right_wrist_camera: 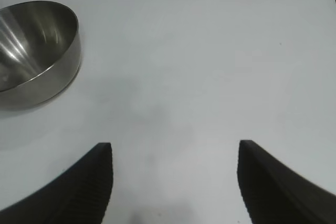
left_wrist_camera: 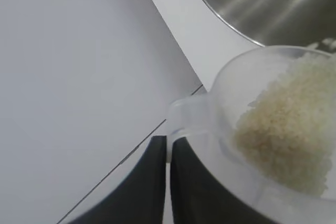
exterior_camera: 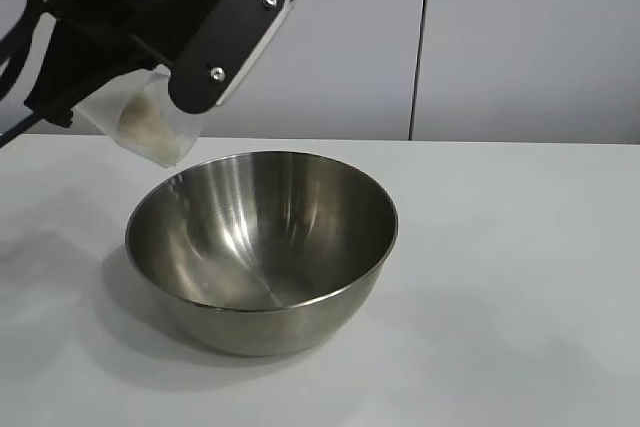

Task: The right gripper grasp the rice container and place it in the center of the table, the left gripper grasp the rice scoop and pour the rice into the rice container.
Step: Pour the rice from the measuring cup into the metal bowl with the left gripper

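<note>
Left end effector: the black left end effector [exterior_camera: 170, 97], with its flat plate and two silver screws, is hanging in the air above the counter, just beyond the bowl's rim on the left of the exterior view. Its fingers [left_wrist_camera: 152, 182] are pressed almost together, pinching a tab on the scoop's edge.

Scoop: the small translucent clear plastic rice scoop [exterior_camera: 150, 125] is sitting tilted in that grip, its open mouth turned toward the bowl, clear of the counter and not touching the steel.

Rice: the small white uncooked rice grains [left_wrist_camera: 289, 140] are lying in a loose pale heap inside the scoop, banked against its lower side. None is showing on the part of the bowl's inside that can be seen.

Container: the large round shiny stainless-steel rice container [exterior_camera: 262, 247] is standing upright on the counter near the middle of the exterior view, below and beside the tilted scoop.

Counter: the plain white matte counter [exterior_camera: 520, 277] is carrying the bowl only, with a pale wall behind it.

Right end effector: the black right end effector [right_wrist_camera: 173, 182] is hovering low over bare counter, well apart from the bowl, its two wedge-shaped fingers spread wide with nothing between them.
</note>
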Controlling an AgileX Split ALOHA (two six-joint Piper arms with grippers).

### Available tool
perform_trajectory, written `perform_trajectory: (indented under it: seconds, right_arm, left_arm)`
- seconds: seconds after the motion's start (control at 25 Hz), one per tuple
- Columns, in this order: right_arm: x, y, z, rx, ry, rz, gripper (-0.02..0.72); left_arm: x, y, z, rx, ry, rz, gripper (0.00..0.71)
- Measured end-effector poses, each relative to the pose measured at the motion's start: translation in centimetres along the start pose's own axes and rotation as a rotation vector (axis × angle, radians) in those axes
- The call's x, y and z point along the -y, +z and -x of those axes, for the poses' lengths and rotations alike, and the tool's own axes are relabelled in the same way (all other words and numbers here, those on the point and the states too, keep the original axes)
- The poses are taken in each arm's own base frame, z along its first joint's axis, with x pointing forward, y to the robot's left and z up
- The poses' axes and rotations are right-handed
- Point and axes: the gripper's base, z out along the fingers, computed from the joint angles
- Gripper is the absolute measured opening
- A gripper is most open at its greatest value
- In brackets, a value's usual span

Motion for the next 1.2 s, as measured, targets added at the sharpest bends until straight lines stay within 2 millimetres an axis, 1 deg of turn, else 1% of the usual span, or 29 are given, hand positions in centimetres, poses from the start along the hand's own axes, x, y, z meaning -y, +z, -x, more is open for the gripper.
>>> perform_trajectory:
  seconds: [0.2, 0.4, 0.48, 1.2]
  right_arm:
    - [0.0, 0.0, 0.0, 0.000, 0.000, 0.000, 0.463]
    - [0.0, 0.0, 0.0, 0.000, 0.000, 0.001, 0.463]
    - [0.0, 0.0, 0.0, 0.000, 0.000, 0.001, 0.463]
    - [0.0, 0.0, 0.0, 0.000, 0.000, 0.001, 0.463]
  left_arm:
    - [-1.0, -0.4, 1.8, -0.039, 0.093, 0.026, 0.009]
    - [-2.0, -0.3, 2.8, -0.094, 0.164, 0.036, 0.009]
    - [-2.0, -0.2, 3.2, -0.099, 0.178, 0.032, 0.009]
    - [-1.9, -0.1, 3.2, -0.120, 0.209, 0.016, 0.009]
